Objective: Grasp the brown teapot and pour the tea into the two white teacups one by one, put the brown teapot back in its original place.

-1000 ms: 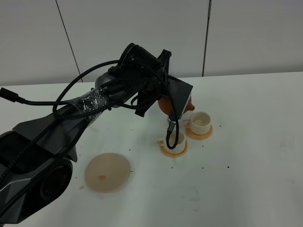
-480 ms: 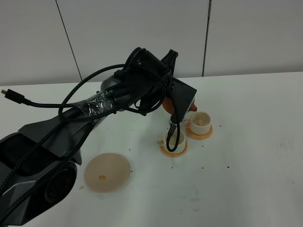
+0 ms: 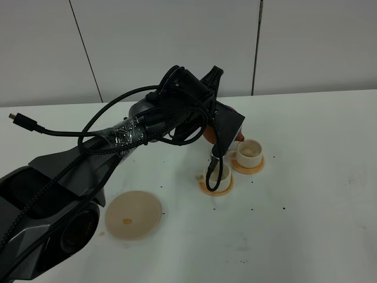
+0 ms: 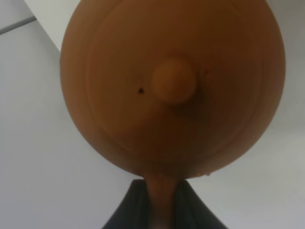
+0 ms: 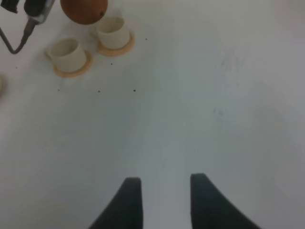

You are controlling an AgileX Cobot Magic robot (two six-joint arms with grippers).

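You're looking at a robot lab or test room: a bare white tabletop (image 3: 306,224) flecked with dark specks, plain grey wall panels (image 3: 177,41) with dark seams on the far side.

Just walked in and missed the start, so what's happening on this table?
The left pincer is shut on the handle of the brown teapot and holds it in the air above the two white teacups, which sit on orange saucers. The pale round mat is bare. The right pincer hangs idle over bare table, holding nothing.
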